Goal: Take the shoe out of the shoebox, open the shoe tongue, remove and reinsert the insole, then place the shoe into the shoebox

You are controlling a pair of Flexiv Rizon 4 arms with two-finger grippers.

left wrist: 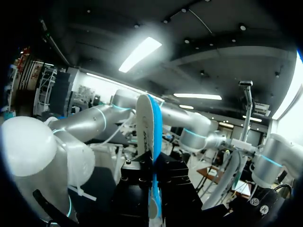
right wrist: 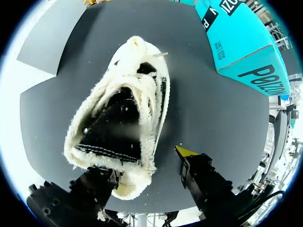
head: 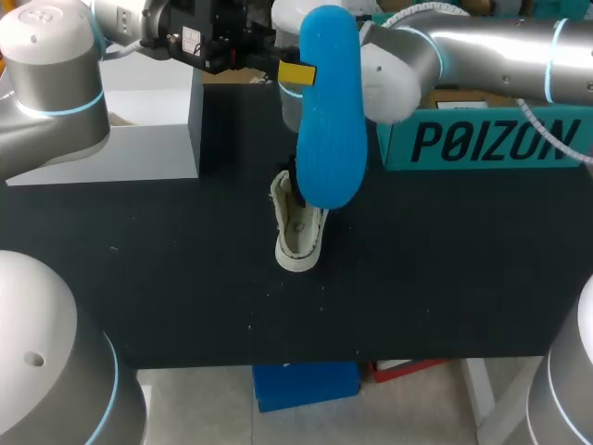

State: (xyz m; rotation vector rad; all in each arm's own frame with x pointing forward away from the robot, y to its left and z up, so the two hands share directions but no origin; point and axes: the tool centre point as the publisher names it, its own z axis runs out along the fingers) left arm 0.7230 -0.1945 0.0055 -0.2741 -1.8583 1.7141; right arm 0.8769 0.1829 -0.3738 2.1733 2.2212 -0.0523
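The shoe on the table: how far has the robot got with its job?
Done: the shoe is out of the teal shoebox and sits on the table, its opening spread wide. In hand: the left jaws hold the blue insole up, clear of the shoe. Left: putting the insole back in, then returning the shoe to the shoebox.

Soft, even light falls from above on the dark table [head: 185, 306] in the head view; the shoe [head: 298, 232] casts barely any shadow and the silver right arm [head: 482, 46] carries pale highlights. The left wrist view is dim, and a ceiling strip light [left wrist: 139, 54] glares white above the insole [left wrist: 144, 127]. In the right wrist view the shoebox [right wrist: 246, 42] edges bow near the rim, one side of which washes out white
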